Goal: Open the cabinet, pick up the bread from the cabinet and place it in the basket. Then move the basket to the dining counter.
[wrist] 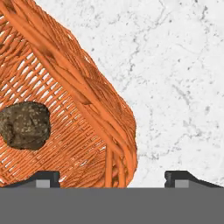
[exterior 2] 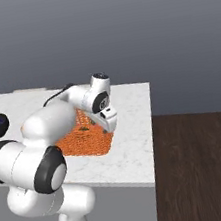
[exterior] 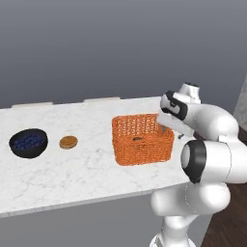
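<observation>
Orange wicker basket (exterior: 142,140) | on marble surface (exterior: 77,164), near its right end | bread (wrist: 25,125) lying inside | jaws (wrist: 113,177) spread wide, straddling basket's rim | bowl (exterior: 28,143), disc (exterior: 68,142) at left.

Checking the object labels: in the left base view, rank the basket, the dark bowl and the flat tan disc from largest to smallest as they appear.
1. The basket, clearly the largest.
2. The dark bowl of blue berries, much smaller than the basket.
3. The flat tan disc, smallest.
All three sit at about the same depth on the marble counter, so nearness hardly skews this order.
</observation>
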